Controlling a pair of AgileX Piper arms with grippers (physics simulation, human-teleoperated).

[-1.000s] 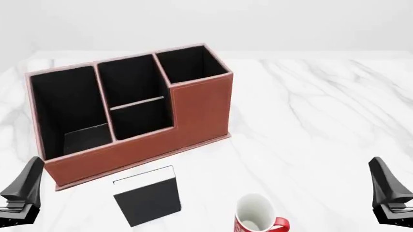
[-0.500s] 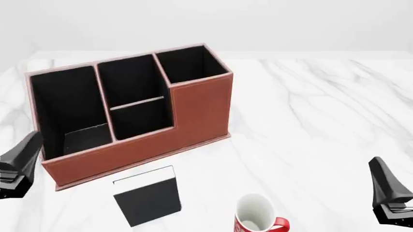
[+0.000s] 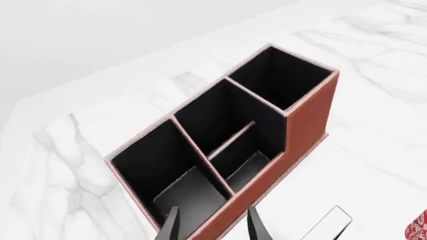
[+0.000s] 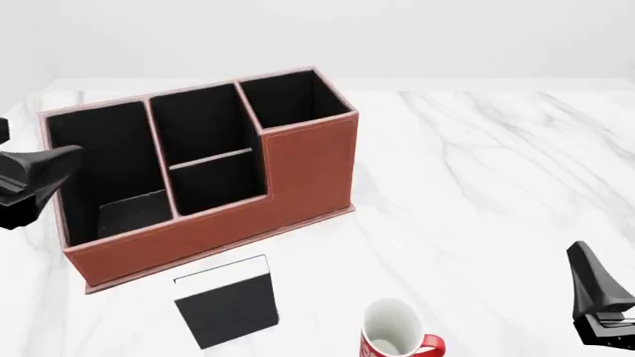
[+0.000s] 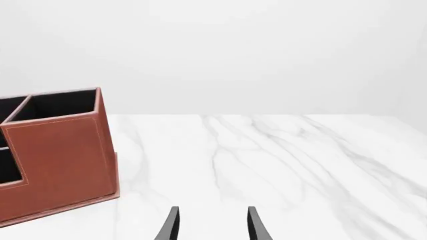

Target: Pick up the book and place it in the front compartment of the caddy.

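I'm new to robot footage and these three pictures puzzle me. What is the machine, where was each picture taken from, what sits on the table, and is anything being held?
These are simulator renders of two robot arms at a white marble table. One picture looks down from a fixed camera behind the arms. The other two come from cameras behind each claw.

The left claw hangs beside the reddish-brown caddy. Its wrist camera looks down into the caddy's black compartments. The right claw waits at the near right.

A small black book and a red-and-white mug sit in front of the caddy.

Nothing is held; both claws are open, holding nothing.
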